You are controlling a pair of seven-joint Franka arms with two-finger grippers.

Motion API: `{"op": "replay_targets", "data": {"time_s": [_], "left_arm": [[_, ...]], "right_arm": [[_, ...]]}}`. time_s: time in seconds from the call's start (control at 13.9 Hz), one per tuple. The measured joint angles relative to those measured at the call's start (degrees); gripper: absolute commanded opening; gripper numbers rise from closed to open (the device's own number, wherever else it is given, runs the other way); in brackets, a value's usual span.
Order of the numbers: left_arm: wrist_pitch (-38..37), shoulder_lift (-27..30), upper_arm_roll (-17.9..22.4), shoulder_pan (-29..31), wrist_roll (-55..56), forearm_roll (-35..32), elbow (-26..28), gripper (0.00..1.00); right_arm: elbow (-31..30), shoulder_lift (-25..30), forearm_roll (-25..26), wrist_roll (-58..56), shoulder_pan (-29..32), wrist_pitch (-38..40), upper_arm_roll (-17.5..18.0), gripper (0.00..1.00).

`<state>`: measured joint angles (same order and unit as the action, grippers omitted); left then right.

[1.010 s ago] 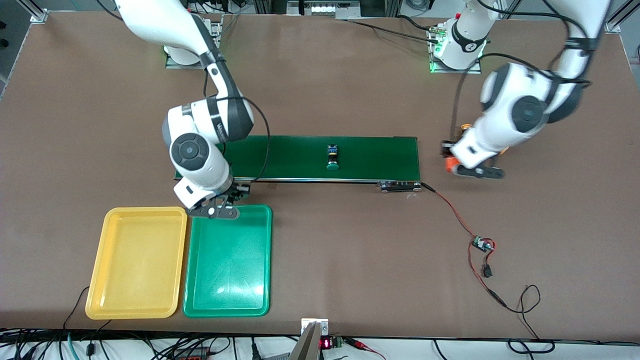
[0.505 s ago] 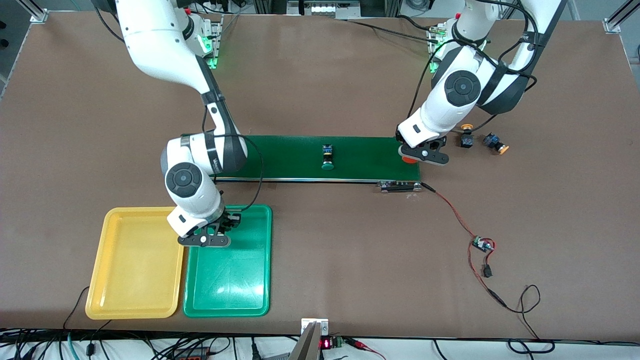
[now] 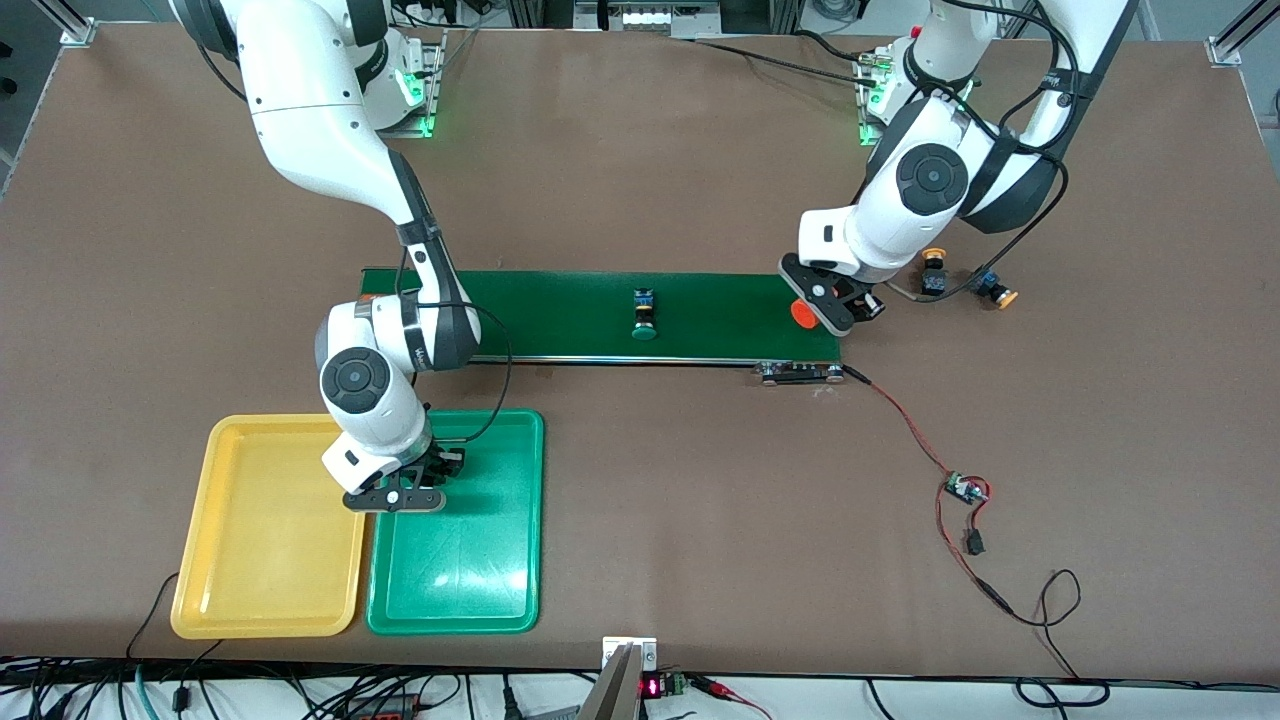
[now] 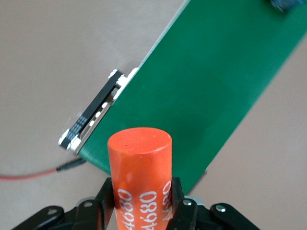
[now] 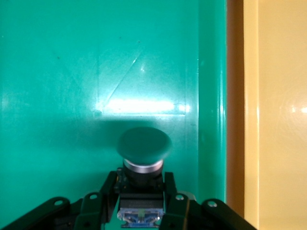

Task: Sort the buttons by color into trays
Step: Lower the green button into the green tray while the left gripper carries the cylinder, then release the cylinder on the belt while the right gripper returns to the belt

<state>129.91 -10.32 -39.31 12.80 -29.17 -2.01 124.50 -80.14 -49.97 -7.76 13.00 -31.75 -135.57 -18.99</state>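
Note:
My right gripper is shut on a green-capped button and holds it low over the green tray, near the edge beside the yellow tray. My left gripper is shut on an orange cylinder printed "4680", over the left arm's end of the dark-green conveyor belt. A second green button lies on the belt's middle. Two yellow-orange buttons lie on the table off the belt's end, by the left arm.
Both trays hold nothing on their floors. A red wire runs from the belt's motor bracket to a small circuit board. In the right wrist view the green tray and yellow tray lie side by side.
My right gripper carried its green button from the belt side of the green tray farther over it. My left gripper brought the orange cylinder over the belt's end. The belt's button shifted toward the right arm's end.

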Motion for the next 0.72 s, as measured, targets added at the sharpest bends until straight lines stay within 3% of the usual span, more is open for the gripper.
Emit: {"op": "replay_targets", "data": {"time_s": [0.22,0.58,0.65,0.72], "left_arm": [[4.0,-1.5,-1.0,-0.7,-13.4,0.0,0.1,0.29],[12.3,-6.8,-1.3,-5.9,-21.0,-0.2,0.8,0.3],[13.6,-7.5,-1.3,-6.3,-21.5,-0.9,1.0,0.45],[14.6,-8.1,-1.3,-6.4,-21.5,-2.3,1.1,0.96]], "right_arm": [[0.5,0.0,-0.1,-0.8,1.1,-0.2,0.0,1.0],[0.9,1.1,-0.1,-1.0,0.0,0.3,0.2,1.0],[0.9,2.0,-0.1,-1.0,-0.2,1.5,0.2,1.0],[0.9,3.2,-0.1,-1.0,-0.4,3.6,0.2,1.0]]}}
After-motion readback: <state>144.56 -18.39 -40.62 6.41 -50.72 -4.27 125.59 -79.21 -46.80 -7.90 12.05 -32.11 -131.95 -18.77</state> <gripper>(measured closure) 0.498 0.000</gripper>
